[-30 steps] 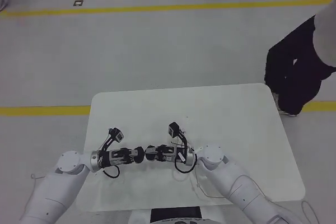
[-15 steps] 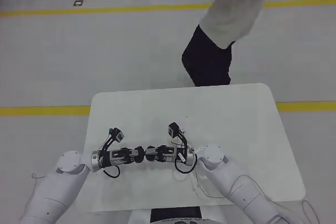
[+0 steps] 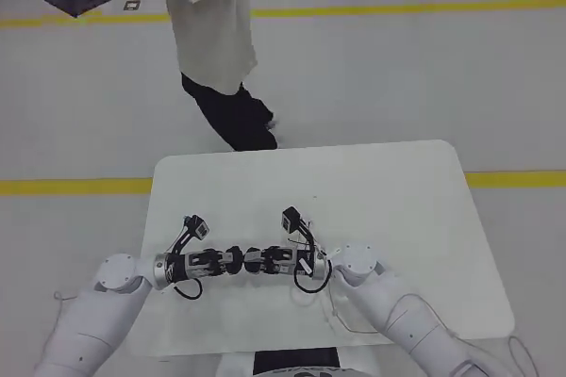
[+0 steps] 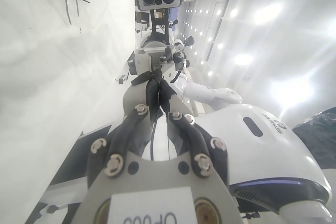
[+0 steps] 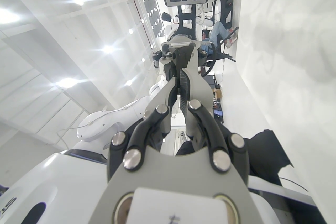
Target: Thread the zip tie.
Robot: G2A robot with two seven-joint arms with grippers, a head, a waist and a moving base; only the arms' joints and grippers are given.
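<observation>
As the left gripper [image 3: 241, 260] and right gripper [image 3: 258, 258] meet tip to tip over the worktop [image 3: 406, 188], low and left of centre in the top view, the zip tie [image 4: 153, 135] runs lengthwise through the left's pinched jaws toward the right's, narrow too.

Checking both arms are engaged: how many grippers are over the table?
2. The left gripper and the right gripper meet tip to tip over the table, left of its middle. None seems hidden.
</observation>
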